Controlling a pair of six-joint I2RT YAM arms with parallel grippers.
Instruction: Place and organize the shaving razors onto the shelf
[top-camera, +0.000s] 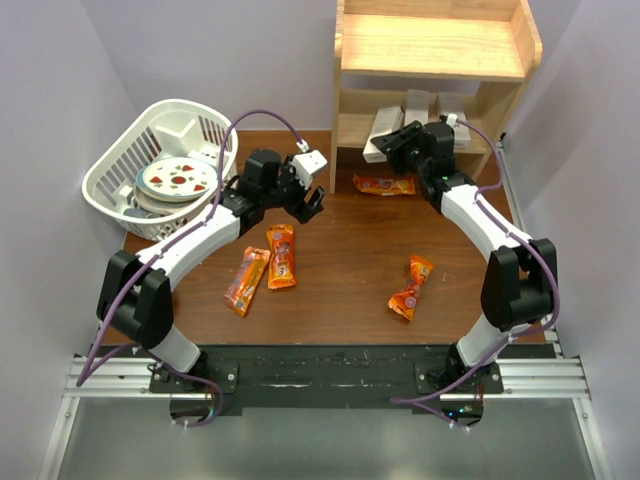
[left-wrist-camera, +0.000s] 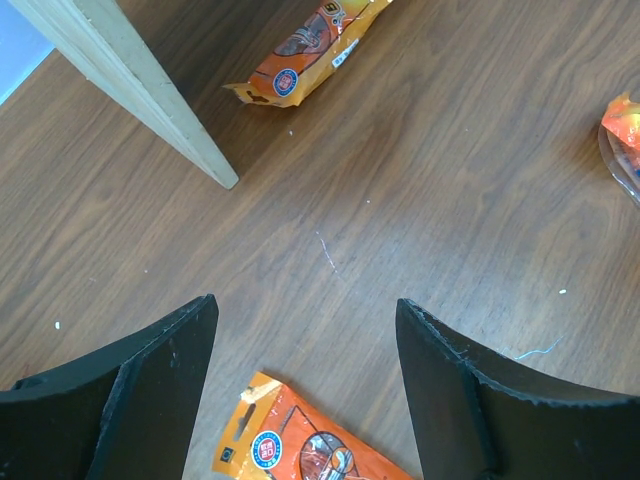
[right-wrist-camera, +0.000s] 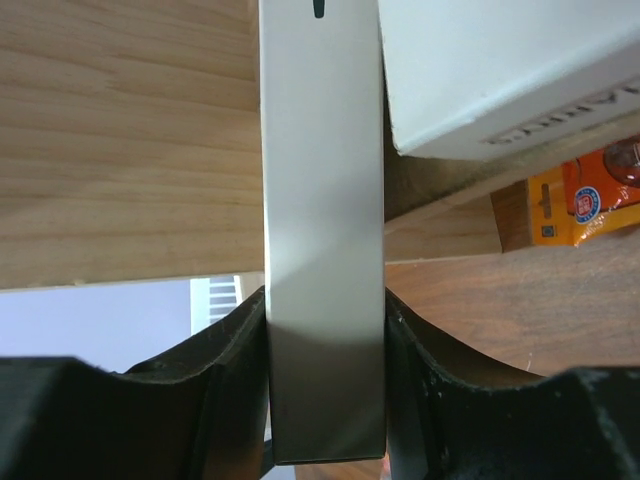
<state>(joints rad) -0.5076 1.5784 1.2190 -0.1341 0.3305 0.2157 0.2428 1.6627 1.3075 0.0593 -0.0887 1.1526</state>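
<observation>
From the top external view, the shelf (top-camera: 432, 48) stood at the far edge of the worktop (top-camera: 340, 270). Its upper level was bare, and white razor boxes (top-camera: 418, 105) sat on the lower level. The right end effector (top-camera: 400, 140) reached into that lower level, probably to set a box in beside the others. The left end effector (top-camera: 308, 203) hung over the mid worktop, apart from the work. To the left, a white slatted basket (top-camera: 120, 160) held a stack of spotted plates (top-camera: 178, 178). Four orange snack packets (top-camera: 281, 256) lay loose on the wood, none in any container.

In the left wrist view, the left end effector's jaws stood wide apart with nothing between them. Below them was wood with an orange packet on it, and another packet near the corner of the shelf's side panel.

In the right wrist view, the right end effector was clamped on the long sides of a held razor box (right-wrist-camera: 325, 250), which pointed straight ahead at the shelf board. A second razor box (right-wrist-camera: 500, 70) lay just beside it on the right; whether they touched was unclear.
</observation>
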